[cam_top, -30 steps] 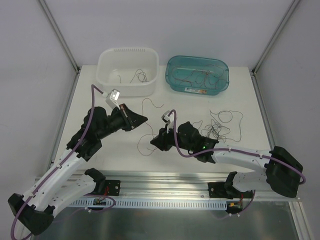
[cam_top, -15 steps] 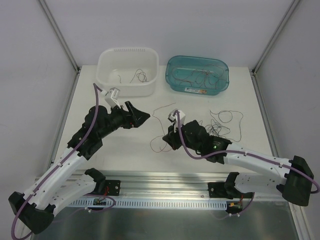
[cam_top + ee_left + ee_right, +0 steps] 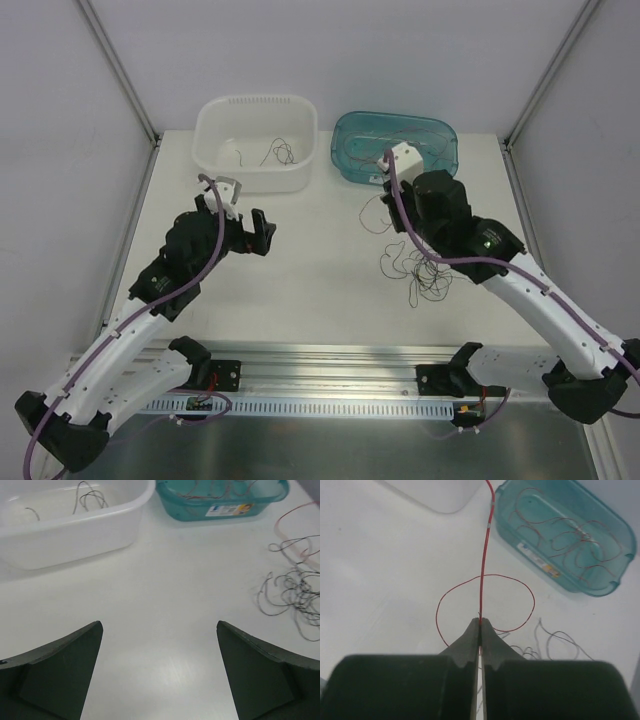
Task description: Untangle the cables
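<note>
Only the right wrist view shows the right gripper [image 3: 480, 624] pinching a red cable [image 3: 482, 570]; left gripper [image 3: 160, 626] gapes wide.

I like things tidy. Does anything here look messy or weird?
Yes. A snarl of black cables lies loose on the table, not in the white tub or the teal tub. The right end effector pinches one red cable.

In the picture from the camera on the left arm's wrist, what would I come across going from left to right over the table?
white tub → teal tub → tangle of cables lying loose on the table at the right edge
</note>
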{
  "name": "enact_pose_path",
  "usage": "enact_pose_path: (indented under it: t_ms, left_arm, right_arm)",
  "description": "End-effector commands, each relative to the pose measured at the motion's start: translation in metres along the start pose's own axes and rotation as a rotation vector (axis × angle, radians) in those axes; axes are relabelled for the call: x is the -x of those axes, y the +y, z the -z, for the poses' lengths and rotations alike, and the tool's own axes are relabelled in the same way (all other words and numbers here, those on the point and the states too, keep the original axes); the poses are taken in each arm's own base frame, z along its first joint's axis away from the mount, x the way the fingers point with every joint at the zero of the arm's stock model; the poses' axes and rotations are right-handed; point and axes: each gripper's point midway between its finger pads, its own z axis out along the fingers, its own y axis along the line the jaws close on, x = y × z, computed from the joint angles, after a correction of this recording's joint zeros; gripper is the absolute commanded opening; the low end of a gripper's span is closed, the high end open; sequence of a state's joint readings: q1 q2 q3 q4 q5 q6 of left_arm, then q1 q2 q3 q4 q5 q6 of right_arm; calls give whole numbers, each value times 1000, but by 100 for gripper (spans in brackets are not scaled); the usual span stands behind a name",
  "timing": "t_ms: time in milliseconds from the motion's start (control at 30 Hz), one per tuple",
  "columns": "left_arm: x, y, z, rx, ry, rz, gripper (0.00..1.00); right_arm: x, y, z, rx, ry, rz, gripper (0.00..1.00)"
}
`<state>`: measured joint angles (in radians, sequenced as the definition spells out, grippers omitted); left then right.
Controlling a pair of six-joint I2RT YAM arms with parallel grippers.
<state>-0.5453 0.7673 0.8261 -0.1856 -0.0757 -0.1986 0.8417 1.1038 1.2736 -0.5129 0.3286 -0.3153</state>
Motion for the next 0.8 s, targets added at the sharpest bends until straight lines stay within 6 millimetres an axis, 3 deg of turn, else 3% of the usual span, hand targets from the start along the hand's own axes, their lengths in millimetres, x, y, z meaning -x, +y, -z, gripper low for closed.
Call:
enact_pose_path:
  t_ms: [0,167,233,367,433,467,533,567,600,667,700,767]
  left_arm:
    - [-28,48,-3,185,81,-197,99]
    - [-84,73,-15,238,276,-285,99]
    - [-91,80,-14,270,326,-302,99]
    - [-102,84,-15,279,373,-316,99]
    - [-102,86,-14,287,378,-326,99]
    - [-104,87,-13,291,384,-329,99]
    - [-104,86,-14,285,385,-329,99]
    - [-105,86,-14,283,388,-331,99]
    - [-105,86,-14,283,392,-334,99]
    - [-107,86,-15,279,397,-336,99]
    - [-108,86,-15,279,402,-336,99]
    - [-110,86,-16,276,412,-340,99]
  right_arm:
    - [14,-41,1,-80,37,128,1]
    - [47,-92,-29,-185,2,228,1]
    - [56,-114,-41,-211,-3,257,1]
    - [64,-143,-93,-242,31,286,1]
    - [67,-158,-107,-260,47,298,1]
    - [66,-166,-125,-263,68,321,1]
    - [65,-175,-142,-266,84,346,1]
    - [74,-186,-146,-295,75,375,1]
    - [58,-189,-168,-288,122,391,1]
    - [61,-204,-180,-325,127,415,1]
    - [43,-207,-200,-314,169,418,1]
    - [33,-216,-216,-324,188,410,1]
